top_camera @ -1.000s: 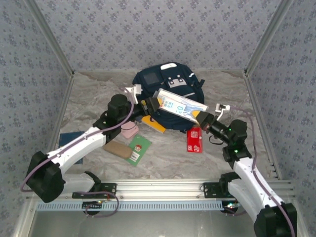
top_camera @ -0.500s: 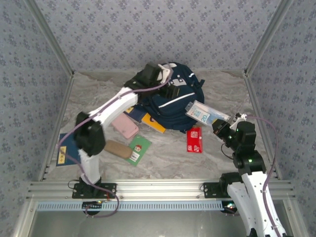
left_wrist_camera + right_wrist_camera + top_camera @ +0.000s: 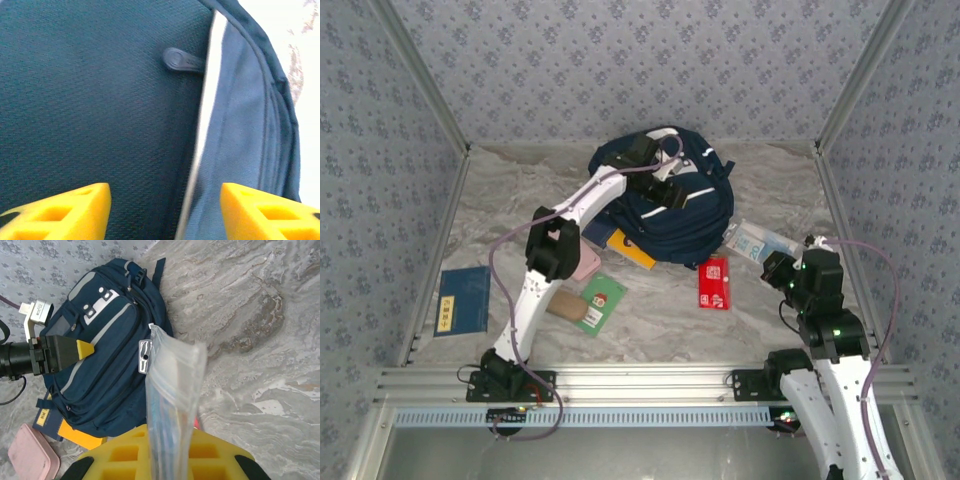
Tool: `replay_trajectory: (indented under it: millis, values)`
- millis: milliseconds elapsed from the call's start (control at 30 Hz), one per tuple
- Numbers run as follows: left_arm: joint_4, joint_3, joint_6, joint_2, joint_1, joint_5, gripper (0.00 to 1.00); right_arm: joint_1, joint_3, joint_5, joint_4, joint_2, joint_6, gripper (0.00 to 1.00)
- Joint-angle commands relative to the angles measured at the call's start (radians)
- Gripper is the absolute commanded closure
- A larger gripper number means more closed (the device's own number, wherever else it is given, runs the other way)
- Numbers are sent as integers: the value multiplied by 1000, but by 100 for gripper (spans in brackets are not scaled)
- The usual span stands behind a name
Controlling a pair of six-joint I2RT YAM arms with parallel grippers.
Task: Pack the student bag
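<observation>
Top view: student bag [image 3: 695, 215] lies far-centre on the counter [image 3: 655, 305], left hand [image 3: 665, 188] over it. Left wrist: it stands open, empty, near the zip pull [image 3: 182, 59]; centre on that tab before pinching. Right wrist: right hand [image 3: 170, 447] grips a clear pouch [image 3: 172, 390]; hold it aside meanwhile

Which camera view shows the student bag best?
The right wrist view: the student bag lies almost whole there, pockets and white trim clear. In the top external view the left arm covers part of it. The left wrist view is a close-up of navy fabric, a white stripe and a zipper pull.
</observation>
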Motion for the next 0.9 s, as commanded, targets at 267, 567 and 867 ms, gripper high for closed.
replay_trajectory:
  millis: [267, 567, 867]
  values:
    - [39, -10, -23, 2, -14, 152, 88, 6, -49, 1, 19, -1, -23, 100]
    - [6, 72, -53, -8, -3, 60, 100, 3, 18, -5, -12, 2, -24, 100]
    - [84, 160, -161, -172, 35, -36, 100, 3, 86, -55, 18, 15, -5, 100]
